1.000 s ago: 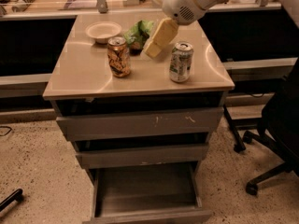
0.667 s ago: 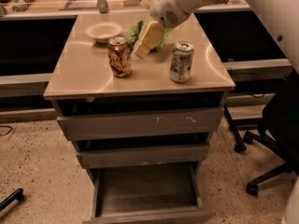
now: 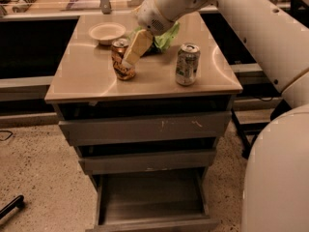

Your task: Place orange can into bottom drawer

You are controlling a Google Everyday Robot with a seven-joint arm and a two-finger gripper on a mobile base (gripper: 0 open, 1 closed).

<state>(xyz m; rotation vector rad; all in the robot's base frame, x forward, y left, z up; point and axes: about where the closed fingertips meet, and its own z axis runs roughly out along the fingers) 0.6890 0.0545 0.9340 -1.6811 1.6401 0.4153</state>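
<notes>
The orange can (image 3: 119,61), with orange-brown mottled print and a silver top, stands upright on the beige cabinet top (image 3: 87,81), left of centre. My gripper (image 3: 135,50) reaches in from the upper right and hangs right at the can's right side, overlapping it. The bottom drawer (image 3: 152,197) is pulled out at the foot of the cabinet, with its grey inside showing and nothing in it.
A white-and-green silver can (image 3: 187,64) stands at the right of the top. A white bowl (image 3: 107,33) sits at the back left, a green bag (image 3: 164,36) behind the gripper. The two upper drawers (image 3: 145,128) stand slightly ajar. An office chair base stands at the right.
My gripper has moved left and down, from above the middle of the cabinet top to right beside the orange can. The cans have not moved.
</notes>
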